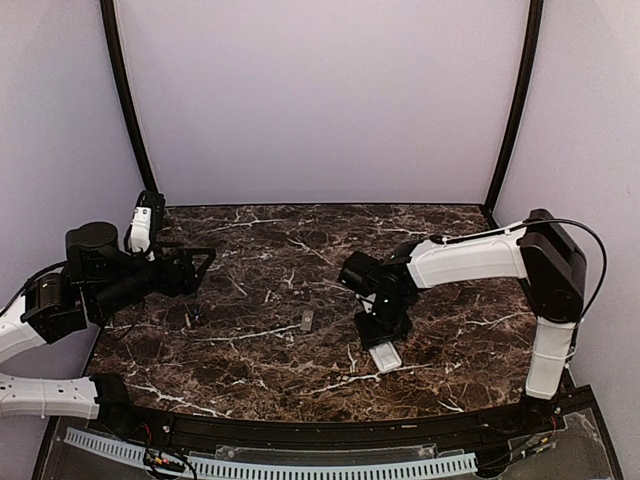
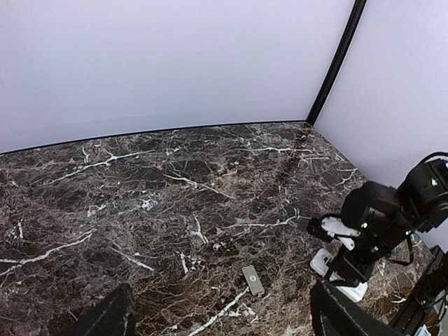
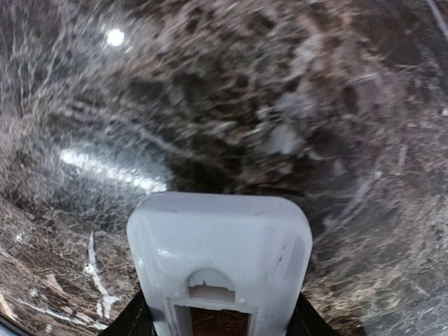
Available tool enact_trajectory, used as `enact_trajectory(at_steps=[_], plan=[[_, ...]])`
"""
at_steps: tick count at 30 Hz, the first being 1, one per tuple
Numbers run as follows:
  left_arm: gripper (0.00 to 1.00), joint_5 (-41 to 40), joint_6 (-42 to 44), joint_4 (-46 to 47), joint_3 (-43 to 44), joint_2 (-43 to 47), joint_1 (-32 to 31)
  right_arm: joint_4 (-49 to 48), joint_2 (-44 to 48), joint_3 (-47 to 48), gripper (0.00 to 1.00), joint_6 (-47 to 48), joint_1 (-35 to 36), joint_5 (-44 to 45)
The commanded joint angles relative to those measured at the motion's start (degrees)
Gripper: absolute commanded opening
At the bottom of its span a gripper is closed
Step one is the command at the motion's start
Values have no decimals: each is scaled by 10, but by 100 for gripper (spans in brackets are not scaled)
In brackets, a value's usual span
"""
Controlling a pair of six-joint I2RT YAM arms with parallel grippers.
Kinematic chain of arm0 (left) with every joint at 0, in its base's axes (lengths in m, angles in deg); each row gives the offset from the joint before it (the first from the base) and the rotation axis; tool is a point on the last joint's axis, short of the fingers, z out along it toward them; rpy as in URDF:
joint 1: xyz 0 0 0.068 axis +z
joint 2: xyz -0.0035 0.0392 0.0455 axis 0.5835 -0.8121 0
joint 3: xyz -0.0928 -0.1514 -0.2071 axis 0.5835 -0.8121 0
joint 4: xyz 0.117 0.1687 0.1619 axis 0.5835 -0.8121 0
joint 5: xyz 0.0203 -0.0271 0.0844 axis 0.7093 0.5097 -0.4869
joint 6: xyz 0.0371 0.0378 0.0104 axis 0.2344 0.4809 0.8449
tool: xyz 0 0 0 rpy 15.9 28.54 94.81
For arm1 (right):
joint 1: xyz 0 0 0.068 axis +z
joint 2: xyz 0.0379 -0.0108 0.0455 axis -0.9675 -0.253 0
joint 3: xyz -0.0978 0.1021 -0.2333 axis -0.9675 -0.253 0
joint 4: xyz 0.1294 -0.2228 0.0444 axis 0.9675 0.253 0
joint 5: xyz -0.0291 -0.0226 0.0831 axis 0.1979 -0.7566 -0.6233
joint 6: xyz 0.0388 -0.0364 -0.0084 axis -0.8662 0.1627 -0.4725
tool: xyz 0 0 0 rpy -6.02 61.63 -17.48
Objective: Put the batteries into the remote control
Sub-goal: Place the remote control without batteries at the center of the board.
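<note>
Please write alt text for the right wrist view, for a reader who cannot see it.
A white remote control, back side up with its battery bay open, sits clamped between the right pincer's dark fingers. Behind it, a blurred dark marble table.

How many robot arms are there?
2. The left arm hangs raised at the left; the right arm reaches down to the white remote control. None looks hidden.
</note>
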Motion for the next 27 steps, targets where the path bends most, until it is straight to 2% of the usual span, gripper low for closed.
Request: enact_trajectory(at_steps=[1,6,9,12,21,25,27], plan=[[86,-17,7,-19,1,25,-1,20,-42,34,29,21,57,0],[86,-11,23,-14,3,20,-1,27,-64,31,36,7,68,-7],[86,-8,28,-8,2,14,-1,24,-64,21,54,0,72,-14],[86,-8,31,1,1,8,0,33,-61,26,65,1,77,-13],[87,-17,61,26,24,-46,15,92,-24,92,75,46,78,16],[88,14,55,49,42,-78,69,106,0,108,79,82,55,13],[88,36,41,55,59,-100,116,107,13,111,82,103,37,5]])
